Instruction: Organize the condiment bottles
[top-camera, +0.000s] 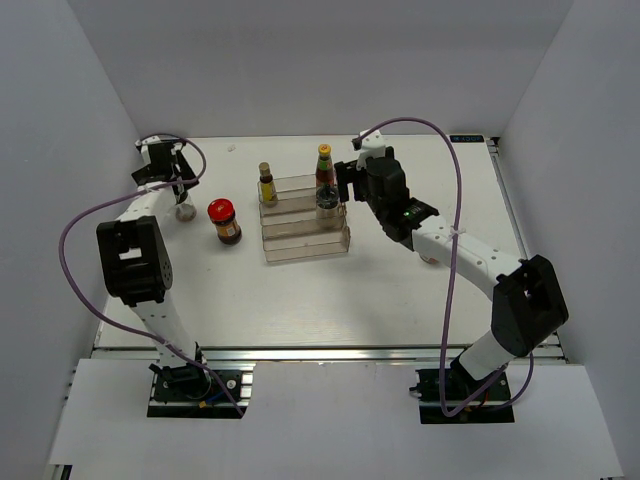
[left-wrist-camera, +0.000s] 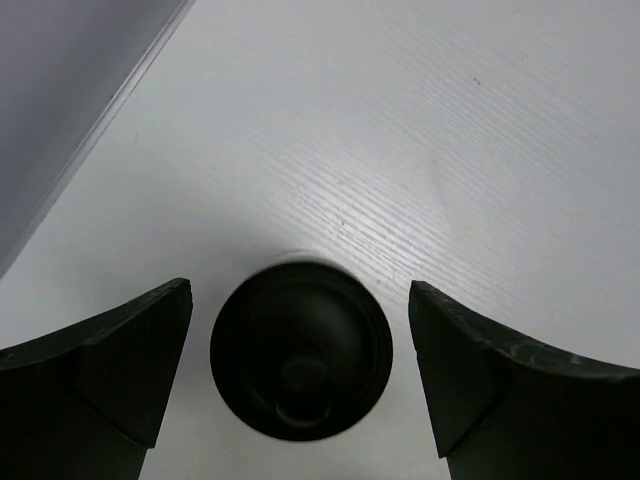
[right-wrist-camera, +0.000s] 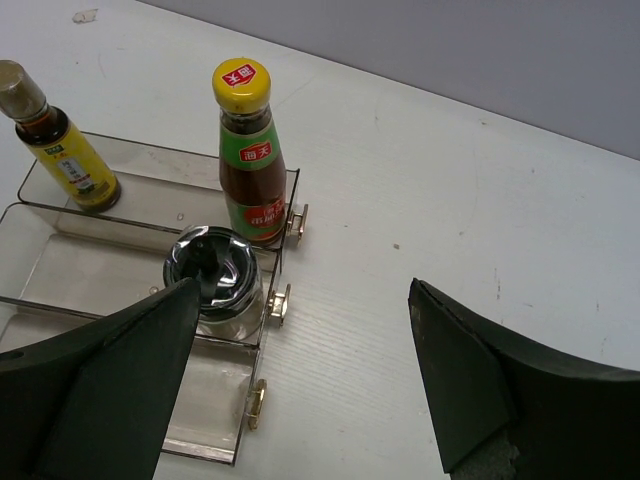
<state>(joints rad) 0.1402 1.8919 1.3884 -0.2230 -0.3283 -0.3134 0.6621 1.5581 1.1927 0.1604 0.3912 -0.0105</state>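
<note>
The red-lidded jar (top-camera: 225, 221) is standing upright nearest on the tabletop (top-camera: 400, 300), just left of the clear rack (top-camera: 305, 245) and apart from it. A little farther out and to its left, the shaker (left-wrist-camera: 300, 360) is also standing on the tabletop, close to the left wall (top-camera: 60, 150). The left arm (top-camera: 135, 260) is reaching out over the shaker. Its jaws are hanging wide open, one finger on each side of the shaker's black top, with a gap showing on both sides. They are gripping nothing.

In the rack, the shiny-lidded jar (right-wrist-camera: 212, 285) is sitting at the right end of the middle step. On the far step, the sauce bottle (right-wrist-camera: 250, 160) is standing upright at the right end, directly behind that jar and with its yellow cap on. The slim bottle (right-wrist-camera: 60, 140) is standing at the left end of the same step, well apart from the sauce bottle.

The right arm (top-camera: 470, 255) is stretching toward the rack's far right corner. Its jaws are spread wide and are holding nothing. In the wrist view, bare tabletop is showing between them, and the shiny-lidded jar and sauce bottle are lying off to their left rather than between them. From above, the jaws are sitting just beside those two, but I cannot tell whether they are touching either one.
</note>
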